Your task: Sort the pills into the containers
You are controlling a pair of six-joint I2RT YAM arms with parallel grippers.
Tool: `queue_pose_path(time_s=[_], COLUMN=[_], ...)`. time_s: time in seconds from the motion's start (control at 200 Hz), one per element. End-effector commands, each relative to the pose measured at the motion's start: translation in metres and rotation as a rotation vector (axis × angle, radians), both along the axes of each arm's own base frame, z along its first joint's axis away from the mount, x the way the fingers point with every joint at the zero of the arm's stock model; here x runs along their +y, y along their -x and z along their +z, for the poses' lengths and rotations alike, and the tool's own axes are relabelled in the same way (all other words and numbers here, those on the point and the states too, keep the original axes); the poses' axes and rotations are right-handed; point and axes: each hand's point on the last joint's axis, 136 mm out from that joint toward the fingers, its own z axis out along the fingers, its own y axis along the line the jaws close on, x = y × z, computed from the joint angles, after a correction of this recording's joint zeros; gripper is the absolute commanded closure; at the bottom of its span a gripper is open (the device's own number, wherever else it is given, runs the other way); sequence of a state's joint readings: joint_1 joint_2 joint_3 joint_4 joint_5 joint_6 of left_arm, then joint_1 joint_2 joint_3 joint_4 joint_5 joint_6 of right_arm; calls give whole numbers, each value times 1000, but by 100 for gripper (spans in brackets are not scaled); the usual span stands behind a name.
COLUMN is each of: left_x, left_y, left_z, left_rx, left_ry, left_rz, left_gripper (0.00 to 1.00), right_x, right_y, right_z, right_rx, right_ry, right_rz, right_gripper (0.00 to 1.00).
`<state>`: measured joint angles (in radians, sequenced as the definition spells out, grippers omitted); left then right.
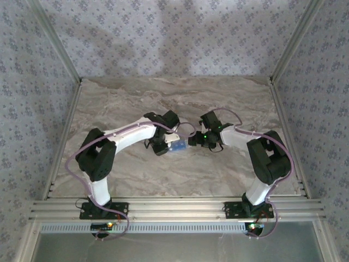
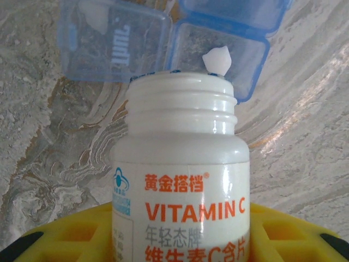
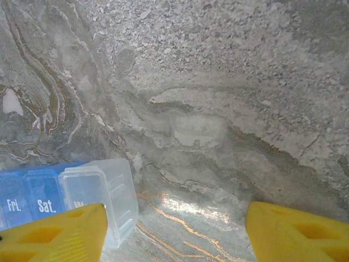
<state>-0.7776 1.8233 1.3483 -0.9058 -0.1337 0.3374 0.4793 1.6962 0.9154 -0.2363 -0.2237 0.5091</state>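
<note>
My left gripper (image 2: 180,240) is shut on a white uncapped bottle (image 2: 182,164) with orange "VITAMIN C" print. The bottle's mouth points at the translucent blue pill box (image 2: 248,54), whose "Thur." lid is open. A white pill (image 2: 218,60) sits at the bottle's rim, over one open container. Another white pill (image 2: 94,15) lies on the table to the left. My right gripper (image 3: 174,218) is open just past the box's end, its left finger (image 3: 60,234) over the clear end compartment (image 3: 101,191). From above, the pill box (image 1: 178,146) lies between both grippers.
The marble tabletop (image 1: 174,103) stretches away behind the arms. Aluminium rails (image 1: 174,208) run along the front edge and sides, with patterned walls beyond. The two wrists stand close together at mid-table.
</note>
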Motion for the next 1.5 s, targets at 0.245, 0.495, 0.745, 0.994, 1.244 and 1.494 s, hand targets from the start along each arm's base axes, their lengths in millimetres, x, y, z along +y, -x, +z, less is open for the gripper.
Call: queue_pose_path(time_s=[0.245,0.495,0.745,0.994,1.244,1.494], left_x=[-9,-13,-13,-18,-27,-37], left_y=[6,9,8,3,2,-7], left_z=[4,-2,-6,8,27,55], left_rx=[20,51,67,63,39,-80], left_ry=[108,124,171,299,447,648], left_rz=[24,30,61,101,124,157], left_gripper=[100,100,100,100,100,100], right_x=[3,4,5,5,6,8], right_y=[9,9,9,8,7,2], right_z=[-19,-17,-15,-14,-10,7], right_rx=[72,70,69,66,61,40], right_ry=[15,17,19,20,14,2], right_rz=[1,5,9,9,8,16], right_gripper=[29,29,29,29,29,29])
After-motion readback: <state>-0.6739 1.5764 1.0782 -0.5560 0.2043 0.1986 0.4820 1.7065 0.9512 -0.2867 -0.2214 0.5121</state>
